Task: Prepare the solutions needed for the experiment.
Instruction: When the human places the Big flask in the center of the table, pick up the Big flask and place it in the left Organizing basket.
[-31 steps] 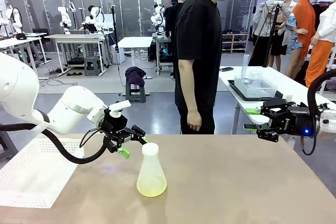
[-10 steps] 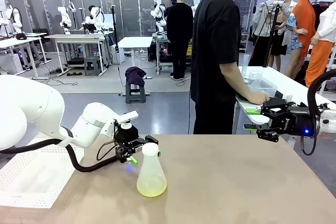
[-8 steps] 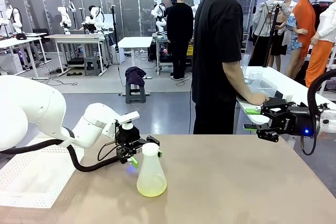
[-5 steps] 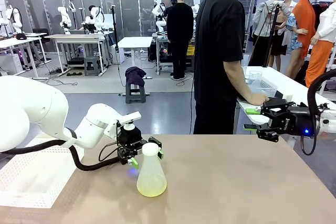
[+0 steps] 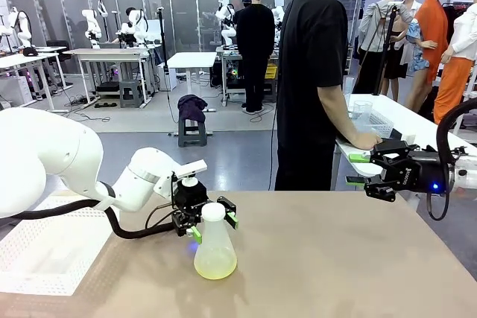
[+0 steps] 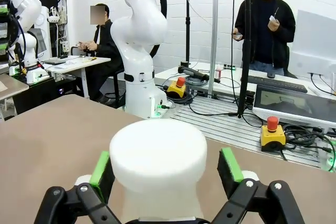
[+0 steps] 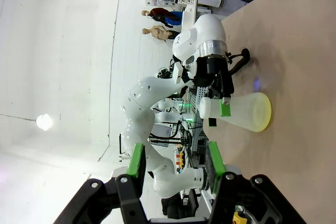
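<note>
A frosted conical flask [image 5: 215, 247] stands on the tan table, with the pale yellow-green solutions [image 5: 215, 265] pooled in its base. My left gripper [image 5: 214, 226] is open around the flask's white neck [image 6: 157, 174]. One green pad [image 6: 100, 169] stands on each side of the neck, and a small gap shows at both. My right gripper [image 5: 365, 170] hangs level off the table's far right edge, open with nothing between its fingers. From the right wrist the flask [image 7: 241, 111] lies far ahead of that gripper [image 7: 176, 163].
A white perforated tray [image 5: 45, 251] lies at the table's left. A person in black [image 5: 317, 72] stands at the far side with a hand [image 5: 367, 139] on a neighbouring table, which carries a clear basket [image 5: 365, 121]. The table's middle and right are bare.
My left gripper has slid right, and its open fingers now straddle the flask's neck. The flask, the right arm and the person have stayed put over the last second.
</note>
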`<state>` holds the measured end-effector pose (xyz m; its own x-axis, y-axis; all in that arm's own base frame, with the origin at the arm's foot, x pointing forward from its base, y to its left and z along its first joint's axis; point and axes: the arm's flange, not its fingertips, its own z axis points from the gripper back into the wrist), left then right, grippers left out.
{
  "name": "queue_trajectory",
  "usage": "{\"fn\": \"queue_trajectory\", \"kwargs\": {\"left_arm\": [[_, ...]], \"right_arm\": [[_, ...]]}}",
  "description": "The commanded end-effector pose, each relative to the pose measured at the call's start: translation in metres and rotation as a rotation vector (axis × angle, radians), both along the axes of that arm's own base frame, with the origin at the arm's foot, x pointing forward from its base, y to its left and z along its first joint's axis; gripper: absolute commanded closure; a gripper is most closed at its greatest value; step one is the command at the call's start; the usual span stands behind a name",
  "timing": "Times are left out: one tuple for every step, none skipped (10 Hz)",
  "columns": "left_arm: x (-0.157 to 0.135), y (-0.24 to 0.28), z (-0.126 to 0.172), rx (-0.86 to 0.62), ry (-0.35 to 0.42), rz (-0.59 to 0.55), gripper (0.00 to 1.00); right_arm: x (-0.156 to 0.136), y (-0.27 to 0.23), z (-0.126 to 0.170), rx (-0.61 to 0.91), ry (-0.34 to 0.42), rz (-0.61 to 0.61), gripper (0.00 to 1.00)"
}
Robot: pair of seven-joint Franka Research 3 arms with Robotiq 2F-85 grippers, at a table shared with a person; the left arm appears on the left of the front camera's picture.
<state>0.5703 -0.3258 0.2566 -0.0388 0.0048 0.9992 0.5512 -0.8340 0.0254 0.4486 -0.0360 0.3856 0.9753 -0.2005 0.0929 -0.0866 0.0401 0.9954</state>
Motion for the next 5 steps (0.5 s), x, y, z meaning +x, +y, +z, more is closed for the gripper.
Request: {"fn": "queue_trajectory", "kwargs": {"left_arm": [[0.0059, 0.0008, 0.0053, -0.004, 0.022, -0.007, 0.0], [0.0064, 0.0016, 0.0045, 0.001, 0.028, -0.014, 0.03], [0.0083, 0.0014, 0.0041, 0.013, 0.028, -0.009, 0.19], [0.0094, 0.0023, 0.0037, 0.018, 0.042, -0.006, 0.22], [0.0114, 0.0015, 0.0038, 0.023, 0.051, -0.008, 0.38]], "right_arm": [[0.0006, 0.0005, 0.0021, 0.006, -0.006, -0.002, 0.41], [0.0006, 0.0005, 0.0021, 0.006, -0.006, -0.002, 0.41], [0.0006, 0.0005, 0.0021, 0.006, -0.006, -0.002, 0.41], [0.0006, 0.0005, 0.0021, 0.006, -0.006, -0.002, 0.41], [0.0006, 0.0005, 0.0021, 0.006, -0.006, -0.002, 0.41]]}}
